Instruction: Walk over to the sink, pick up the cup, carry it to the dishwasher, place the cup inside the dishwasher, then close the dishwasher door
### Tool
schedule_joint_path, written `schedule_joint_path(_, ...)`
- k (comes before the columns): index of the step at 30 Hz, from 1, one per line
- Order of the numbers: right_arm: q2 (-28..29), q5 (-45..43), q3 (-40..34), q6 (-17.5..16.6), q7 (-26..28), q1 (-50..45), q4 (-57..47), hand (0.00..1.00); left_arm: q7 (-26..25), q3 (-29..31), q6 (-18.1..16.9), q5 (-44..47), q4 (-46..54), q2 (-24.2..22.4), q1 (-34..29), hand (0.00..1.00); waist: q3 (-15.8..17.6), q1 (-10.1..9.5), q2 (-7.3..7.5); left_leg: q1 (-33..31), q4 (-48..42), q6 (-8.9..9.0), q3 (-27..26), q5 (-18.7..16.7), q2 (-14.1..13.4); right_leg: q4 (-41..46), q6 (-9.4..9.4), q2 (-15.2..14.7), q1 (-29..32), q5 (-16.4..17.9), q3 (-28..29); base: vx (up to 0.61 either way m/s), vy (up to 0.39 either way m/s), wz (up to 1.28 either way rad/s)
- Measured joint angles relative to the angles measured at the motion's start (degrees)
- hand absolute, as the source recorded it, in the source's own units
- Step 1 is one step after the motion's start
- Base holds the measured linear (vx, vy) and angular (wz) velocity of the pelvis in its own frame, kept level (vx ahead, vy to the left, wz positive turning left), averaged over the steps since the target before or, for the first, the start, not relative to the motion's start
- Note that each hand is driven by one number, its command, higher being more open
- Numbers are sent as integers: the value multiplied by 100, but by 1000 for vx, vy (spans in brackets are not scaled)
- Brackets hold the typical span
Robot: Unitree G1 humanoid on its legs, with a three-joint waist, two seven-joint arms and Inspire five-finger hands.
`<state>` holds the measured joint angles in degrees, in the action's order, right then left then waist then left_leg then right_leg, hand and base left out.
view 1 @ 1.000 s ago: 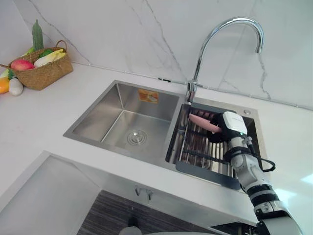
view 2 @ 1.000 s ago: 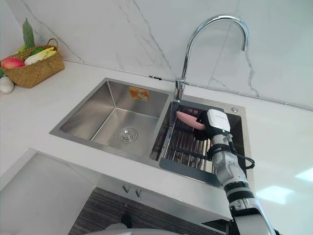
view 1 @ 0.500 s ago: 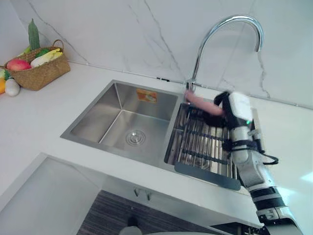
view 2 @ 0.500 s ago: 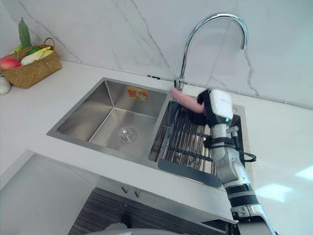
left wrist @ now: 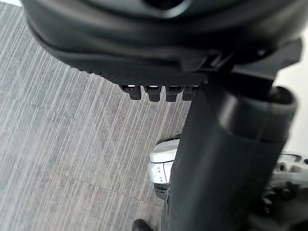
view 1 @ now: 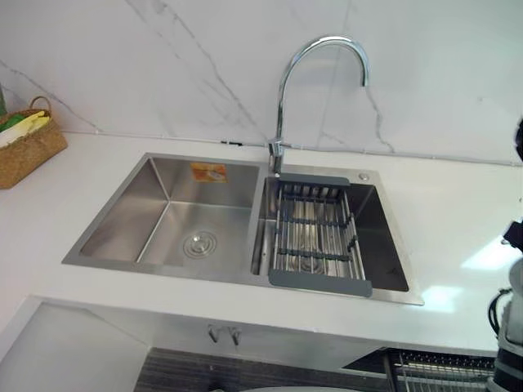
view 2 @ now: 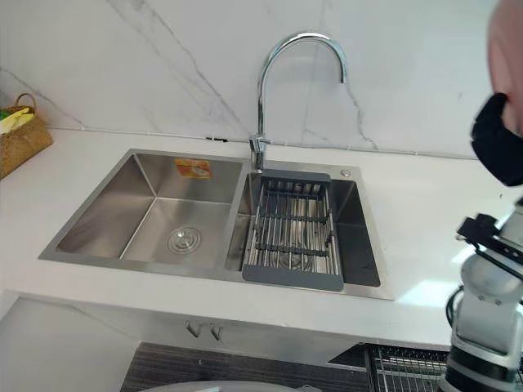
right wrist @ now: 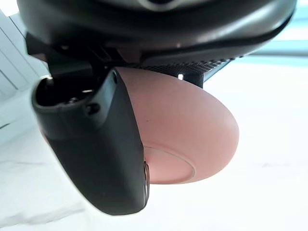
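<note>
Pink cup (right wrist: pixel 190 125) is now riding clear of the sink's drying rack (view 2: pixel 290 233), lifted to the frame's upper right with my right hand (view 2: pixel 500 151) fingers pinching it. I am counting the pickup done, with the dishwasher carry coming next.

Frame edge is cutting off the cup (view 2: pixel 508 57), right hand (view 2: pixel 500 149) covering its lower part; basket (view 1: pixel 29 151) and dishwasher rack (view 1: pixel 441 371) running off-frame.
</note>
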<state>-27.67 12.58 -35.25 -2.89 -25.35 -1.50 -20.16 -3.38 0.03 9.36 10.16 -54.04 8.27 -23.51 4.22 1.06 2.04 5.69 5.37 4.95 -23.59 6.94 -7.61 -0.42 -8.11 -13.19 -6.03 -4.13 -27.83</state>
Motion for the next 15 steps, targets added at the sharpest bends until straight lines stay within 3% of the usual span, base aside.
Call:
schedule_joint_path(3, 77, -1, -274, 148, -134, -286, -19, 0, -46, -1, 2, 22, -5, -1, 1, 100, -8, 33, 13, -9, -1, -16, -139, -9, 15, 110, 5, -34, 170, -6, 170, 22, 19, -32)
schedule_joint_path(9, 1147, 1, -704, 399, -482, -1024, 247, 0, -82, 25, 248, 136, -8, 103, 27, 100, 0, 308, 237, -98, -31, -56, -797, -62, 69, 331, 66, -108, 848, -66, 710, -3, 25, -47)
schedule_joint_path(10, 1292, 2, -694, 400, -504, -1078, 290, 0, -130, 69, 294, 195, -7, 114, 36, 100, 11, 319, 284, -117, -33, -54, -920, -63, 67, 328, 96, -128, 945, -44, 691, -35, 18, -98)
schedule_joint_path(11, 1581, 0, -663, 402, -511, -1142, 407, 0, -253, 138, 384, 301, -1, 158, 54, 100, 15, 299, 370, -129, -37, -19, -1241, -98, 31, 351, 173, -234, 1100, 19, 319, -29, 28, -129)
schedule_joint_path(14, 2081, -17, -441, 383, -537, -1361, 520, 0, -613, 197, 674, 417, -72, 161, 197, 100, 26, 432, 358, -139, -22, -105, -1939, -195, -256, 662, 1023, -320, 1380, 518, -618, -34, 10, -127)
schedule_joint_path(15, 2207, -17, -393, 342, -541, -1485, 554, 0, -681, 256, 736, 453, -175, 259, 240, 100, 96, 590, 621, -48, -94, -60, -2115, -234, -159, 1056, 1446, -490, 1437, 184, -834, -31, -15, -98)
